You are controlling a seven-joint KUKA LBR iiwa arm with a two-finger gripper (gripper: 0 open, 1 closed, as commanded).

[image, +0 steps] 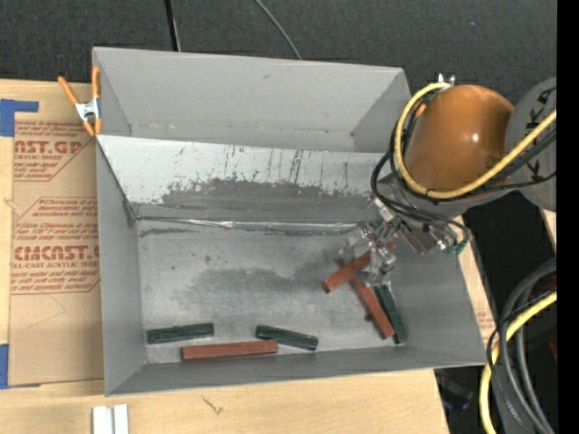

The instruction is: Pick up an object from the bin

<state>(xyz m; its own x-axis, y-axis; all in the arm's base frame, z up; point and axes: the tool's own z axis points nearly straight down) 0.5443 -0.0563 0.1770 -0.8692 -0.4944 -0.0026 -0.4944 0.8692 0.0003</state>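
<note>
at the bin's [119, 269] right, jaws clamp a red stick [346, 275] near a green stick [390, 312].

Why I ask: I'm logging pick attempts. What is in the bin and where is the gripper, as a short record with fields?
bin: grey metal bin
gripper: gripper low at the floor's right side
under gripper: slanted red-brown stick, upper end at the gripper
held: cannot tell
nearest others: short red-brown stick and right green stick, side by side just in front
front row, left to right: left green stick, long red-brown stick, middle green stick
</note>
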